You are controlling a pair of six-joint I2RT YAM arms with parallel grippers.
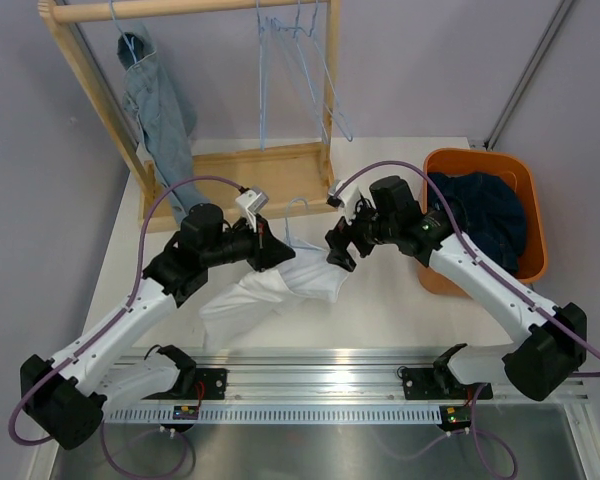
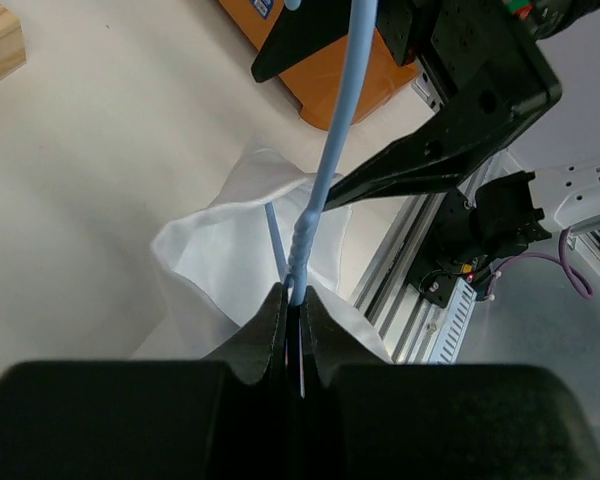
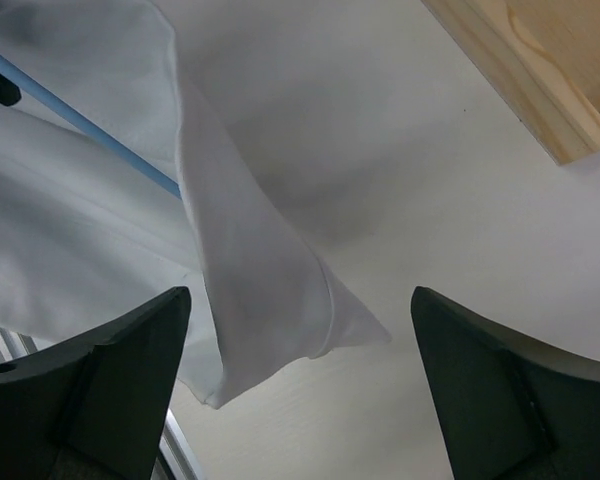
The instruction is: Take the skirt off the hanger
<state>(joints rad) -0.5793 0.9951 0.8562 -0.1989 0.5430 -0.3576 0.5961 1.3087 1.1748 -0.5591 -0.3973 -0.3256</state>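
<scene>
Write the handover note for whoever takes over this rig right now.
Left gripper: shut on the neck of the blue hanger, holding it up over the table.
Right gripper: open, above a corner of the white skirt, gripping nothing.
Done: hanger gripped; skirt partly draped on the table.
Left: a hanger arm still runs inside the skirt, so grip the cloth and pull it free.

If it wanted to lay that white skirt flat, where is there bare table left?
Bare white tabletop lies between the white skirt, the orange plastic bin and the metal rail; another patch sits between the wooden clothes rack and the bin. The middle is crowded: the left gripper and right gripper meet over the skirt.
</scene>
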